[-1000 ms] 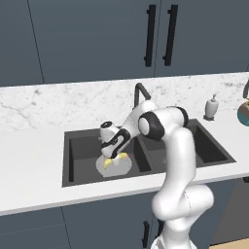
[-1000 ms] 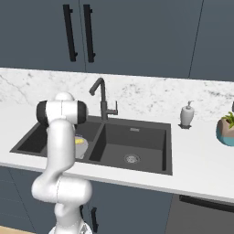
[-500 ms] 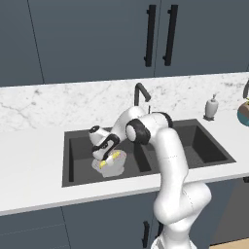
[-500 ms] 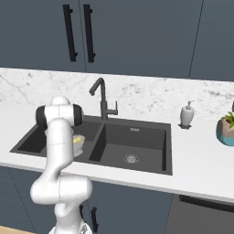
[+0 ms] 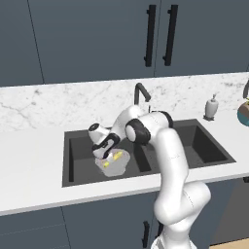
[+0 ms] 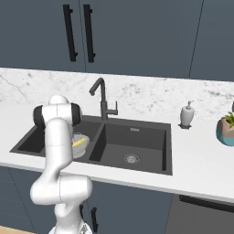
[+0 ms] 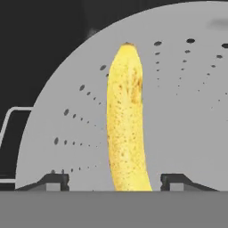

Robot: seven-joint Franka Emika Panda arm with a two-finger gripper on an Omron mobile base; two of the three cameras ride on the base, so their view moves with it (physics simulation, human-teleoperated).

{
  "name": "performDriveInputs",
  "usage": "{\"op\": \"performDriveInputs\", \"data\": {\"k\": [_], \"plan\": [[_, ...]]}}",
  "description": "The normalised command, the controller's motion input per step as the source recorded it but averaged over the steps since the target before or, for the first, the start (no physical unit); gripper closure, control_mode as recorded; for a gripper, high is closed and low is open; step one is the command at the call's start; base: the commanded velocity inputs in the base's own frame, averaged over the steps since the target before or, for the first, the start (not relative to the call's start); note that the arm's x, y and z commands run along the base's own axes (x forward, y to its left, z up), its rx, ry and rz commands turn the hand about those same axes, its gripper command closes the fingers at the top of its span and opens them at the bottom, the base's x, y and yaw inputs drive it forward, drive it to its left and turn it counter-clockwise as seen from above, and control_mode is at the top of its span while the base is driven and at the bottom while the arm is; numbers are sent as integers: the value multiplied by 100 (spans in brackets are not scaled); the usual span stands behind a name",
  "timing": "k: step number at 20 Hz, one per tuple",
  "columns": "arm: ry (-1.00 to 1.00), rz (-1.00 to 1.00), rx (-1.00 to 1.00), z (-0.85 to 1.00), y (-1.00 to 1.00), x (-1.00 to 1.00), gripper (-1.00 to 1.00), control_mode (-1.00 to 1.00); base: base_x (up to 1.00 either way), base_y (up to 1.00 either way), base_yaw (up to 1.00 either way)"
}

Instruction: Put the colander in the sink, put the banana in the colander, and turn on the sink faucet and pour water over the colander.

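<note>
With the arm now swung down into the left basin of the sink, the tool stands wide around the banana, which lies in the colander, so the sink faucet is next.

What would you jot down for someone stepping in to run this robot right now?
Gripper: open, fingers either side of the banana, not clamping it.
Colander: sits in the left basin of the sink.
Banana: lies inside the colander.
Faucet: no water seen running.
Done: colander in sink, banana in colander.
Left: lift the gripper clear, turn on the faucet and run water over the colander.
</note>
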Motion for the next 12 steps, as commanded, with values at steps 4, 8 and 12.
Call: {"op": "performDriveInputs", "data": {"k": [4, 8, 12], "plan": [[-22, -1, 16, 0, -40, -41, -100, -100, 0, 0, 0], [-31, -5, 17, 37, -6, -33, -100, -100, 0, 0, 0], [-46, -15, 15, 88, 22, -44, -100, -100, 0, 0, 0]]}}
